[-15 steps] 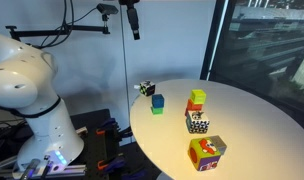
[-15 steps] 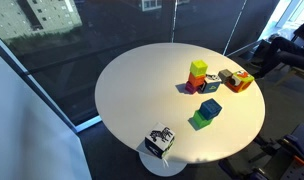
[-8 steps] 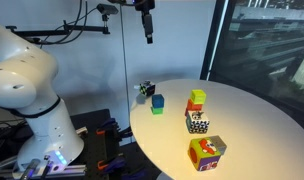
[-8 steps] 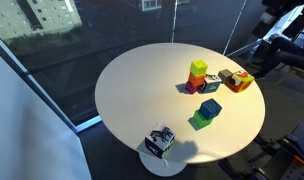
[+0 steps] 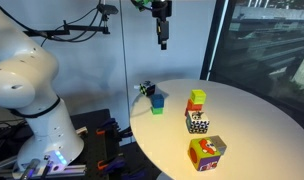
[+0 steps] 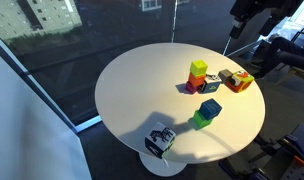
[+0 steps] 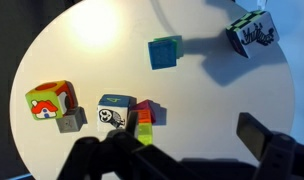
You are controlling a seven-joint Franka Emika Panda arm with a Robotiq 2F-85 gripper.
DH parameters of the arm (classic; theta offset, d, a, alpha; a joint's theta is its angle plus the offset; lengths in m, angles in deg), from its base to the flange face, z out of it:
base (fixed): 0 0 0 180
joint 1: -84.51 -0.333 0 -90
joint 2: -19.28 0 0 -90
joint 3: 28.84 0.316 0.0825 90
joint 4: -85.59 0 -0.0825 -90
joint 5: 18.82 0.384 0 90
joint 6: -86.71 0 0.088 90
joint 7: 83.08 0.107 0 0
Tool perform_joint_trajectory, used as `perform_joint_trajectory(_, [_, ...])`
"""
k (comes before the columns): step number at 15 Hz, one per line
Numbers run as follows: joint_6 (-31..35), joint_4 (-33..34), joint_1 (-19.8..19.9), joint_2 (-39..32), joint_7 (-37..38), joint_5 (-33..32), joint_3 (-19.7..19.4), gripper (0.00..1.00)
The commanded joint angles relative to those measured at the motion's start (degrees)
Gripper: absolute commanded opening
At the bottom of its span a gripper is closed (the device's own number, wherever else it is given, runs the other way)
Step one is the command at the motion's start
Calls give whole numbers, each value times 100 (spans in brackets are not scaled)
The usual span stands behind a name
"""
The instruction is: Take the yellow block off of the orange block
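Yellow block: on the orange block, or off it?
On: in an exterior view the yellow block sits directly atop the orange block.

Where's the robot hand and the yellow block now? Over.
Gripper high above table, empty, jaws open. Yellow block on orange block, untouched. Black-and-white patterned cube close beside stack.

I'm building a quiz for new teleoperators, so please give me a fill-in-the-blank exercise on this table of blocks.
1. The yellow block is stacked on the ____ block.
2. The blue block rests on a ____ block.
3. The gripper hangs ____ the round table, touching no block.

Missing words: orange; green; above.
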Motion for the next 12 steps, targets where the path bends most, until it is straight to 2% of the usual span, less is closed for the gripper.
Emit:
perform_joint_trajectory(1, [-253,496,-39,-593,55,-239,-132,100])
perform_joint_trajectory(4, [-280,649,-58,-969,10,-308,-234,100])
perform_joint_trajectory(12, [269,754,-87,-1642,-5,-666,-453,100])
